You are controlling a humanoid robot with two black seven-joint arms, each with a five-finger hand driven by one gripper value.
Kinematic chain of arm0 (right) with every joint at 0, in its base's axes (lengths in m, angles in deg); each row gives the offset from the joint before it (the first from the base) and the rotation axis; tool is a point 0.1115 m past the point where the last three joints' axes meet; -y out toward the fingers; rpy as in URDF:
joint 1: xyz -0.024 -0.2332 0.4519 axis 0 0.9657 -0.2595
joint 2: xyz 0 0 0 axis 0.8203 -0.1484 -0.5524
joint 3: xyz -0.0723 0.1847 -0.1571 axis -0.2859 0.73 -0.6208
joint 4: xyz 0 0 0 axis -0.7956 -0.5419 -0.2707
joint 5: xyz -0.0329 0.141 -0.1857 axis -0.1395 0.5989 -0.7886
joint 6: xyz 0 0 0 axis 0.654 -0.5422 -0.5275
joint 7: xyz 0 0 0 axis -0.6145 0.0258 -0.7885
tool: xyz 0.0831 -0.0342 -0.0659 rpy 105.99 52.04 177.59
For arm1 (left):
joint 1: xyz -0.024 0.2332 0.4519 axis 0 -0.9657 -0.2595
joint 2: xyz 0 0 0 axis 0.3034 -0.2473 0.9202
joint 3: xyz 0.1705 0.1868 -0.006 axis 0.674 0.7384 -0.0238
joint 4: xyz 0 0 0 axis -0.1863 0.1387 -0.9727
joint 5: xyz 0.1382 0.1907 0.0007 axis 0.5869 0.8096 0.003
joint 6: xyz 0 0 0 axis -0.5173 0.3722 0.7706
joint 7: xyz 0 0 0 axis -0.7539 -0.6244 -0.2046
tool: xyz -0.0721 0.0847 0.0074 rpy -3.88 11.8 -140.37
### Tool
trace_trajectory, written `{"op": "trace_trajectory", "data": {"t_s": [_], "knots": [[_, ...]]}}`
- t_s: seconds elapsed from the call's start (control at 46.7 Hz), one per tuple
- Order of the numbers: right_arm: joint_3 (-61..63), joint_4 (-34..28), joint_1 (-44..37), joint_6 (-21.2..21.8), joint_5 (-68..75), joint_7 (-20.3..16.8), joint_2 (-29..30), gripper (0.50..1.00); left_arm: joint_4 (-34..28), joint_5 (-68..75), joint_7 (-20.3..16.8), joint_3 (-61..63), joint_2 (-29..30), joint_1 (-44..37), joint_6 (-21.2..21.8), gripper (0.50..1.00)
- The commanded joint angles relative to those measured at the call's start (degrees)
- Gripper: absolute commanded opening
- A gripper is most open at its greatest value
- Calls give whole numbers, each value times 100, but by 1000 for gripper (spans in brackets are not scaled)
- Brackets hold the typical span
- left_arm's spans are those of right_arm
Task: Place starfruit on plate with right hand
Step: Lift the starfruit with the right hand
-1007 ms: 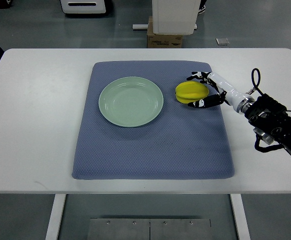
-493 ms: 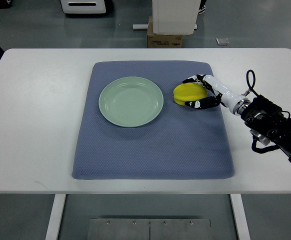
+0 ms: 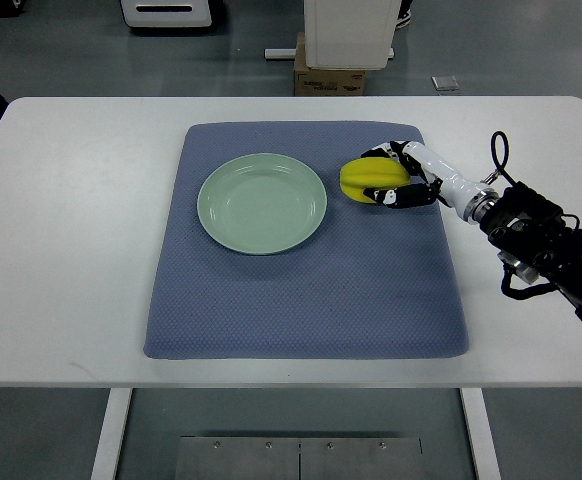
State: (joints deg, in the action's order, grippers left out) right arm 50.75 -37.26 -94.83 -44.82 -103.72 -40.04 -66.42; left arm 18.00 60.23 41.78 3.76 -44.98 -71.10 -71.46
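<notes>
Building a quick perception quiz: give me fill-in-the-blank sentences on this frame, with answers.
1. The right hand is closed around the yellow ____.
2. The green plate holds ____.
3. The plate rests on a blue ____ on the white table.
4. The starfruit is to the plate's ____ in the picture.

Missing words: starfruit; nothing; mat; right

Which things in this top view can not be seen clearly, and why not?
- Whether the starfruit is lifted off the blue mat or rests on it: the steep top view shows no gap.
- The starfruit's right side: covered by the fingers of the right hand.
- The right arm's far end: cut by the right edge.
- The box behind the table: partly hidden by the table edge.
</notes>
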Motion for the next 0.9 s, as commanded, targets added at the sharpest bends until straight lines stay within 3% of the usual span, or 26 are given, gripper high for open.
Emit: {"op": "trace_trajectory", "data": {"t_s": [0.0, 0.493, 0.878], "knots": [[80, 0, 9, 1, 24, 0, 0, 500, 5, 0, 0, -1, 0, -1, 0, 1000], [529, 0, 35, 54, 33, 0, -219, 500, -3, 0, 0, -1, 0, -1, 0, 1000], [704, -17, -53, 54, 42, 0, 26, 500, -3, 0, 0, -1, 0, -1, 0, 1000]]}}
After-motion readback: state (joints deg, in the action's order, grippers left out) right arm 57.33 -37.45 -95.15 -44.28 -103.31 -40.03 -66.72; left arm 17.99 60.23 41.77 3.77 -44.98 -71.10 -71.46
